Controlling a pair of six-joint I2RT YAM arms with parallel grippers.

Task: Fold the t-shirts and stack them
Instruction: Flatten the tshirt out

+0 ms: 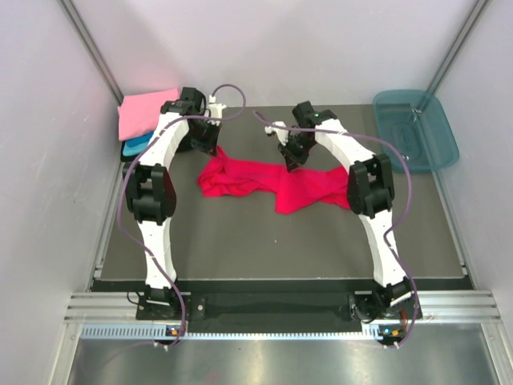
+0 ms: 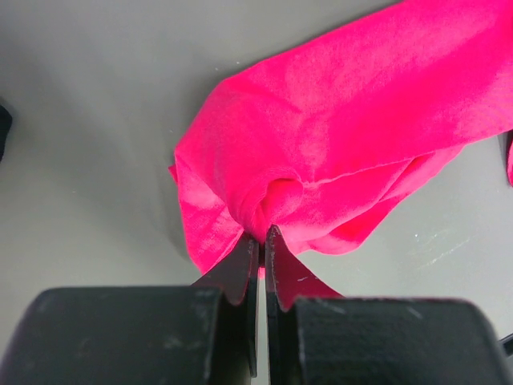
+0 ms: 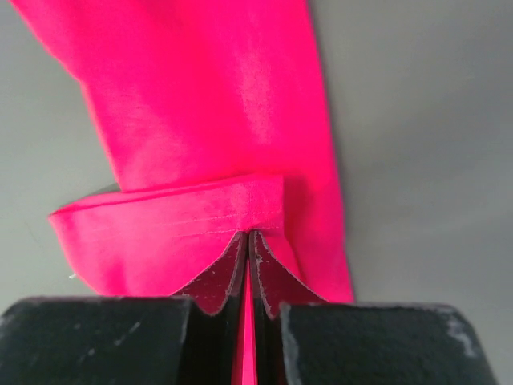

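Your left gripper (image 2: 258, 241) was pinched tight on a bunched fold of the red shirt (image 1: 264, 182); your right gripper (image 3: 247, 245) was likewise closed on a stitched hem. The shirt lay crumpled mid-table, its long axis running left to right between both claws, the left holding its left end, the right holding it near the middle. I judged that spreading called for pulling the ends apart along that axis.

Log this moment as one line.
left gripper: shut on red t-shirt | right gripper: shut on its hem | pink t-shirt: folded, far-left
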